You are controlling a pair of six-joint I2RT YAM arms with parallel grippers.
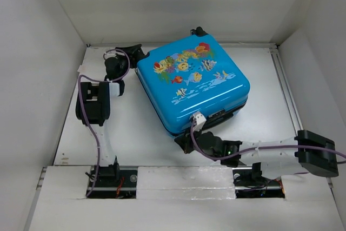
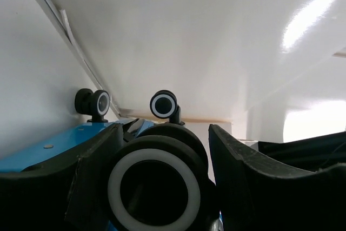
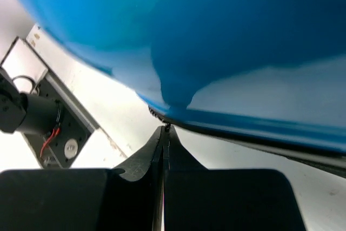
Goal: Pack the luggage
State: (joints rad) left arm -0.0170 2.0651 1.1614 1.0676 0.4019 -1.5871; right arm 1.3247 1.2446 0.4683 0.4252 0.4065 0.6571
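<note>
Seemingly getting close to the end. Finding the luggage [image 1: 192,82] closed, lying flat with the fish print facing up, sitting toward the back middle of the table [image 1: 140,133], well clear of the arm bases. Seeing nothing loose around it waiting to go in. Judging the filling and lid-closing as done, and the fastening of the dark seam [image 3: 259,140] between the shells as the part left. Not being able to tell how far round that seam is fastened, most of it being hidden.

Reaching to the far left corner with the left gripper [image 1: 130,56], straddling a black wheel [image 2: 157,190] with a white ring. Holding the fingers [image 2: 243,171] fairly wide apart, only as wide as the wheel, both inner faces appearing to touch it. Reading this as a bracing hold on the case.

Working at the near edge with the right gripper [image 3: 165,129], pressing the fingers fully together, no gap showing. Keeping the tips right at the seam under the blue shell. Possibly pinching a zip pull there, but too small to tell.
</note>
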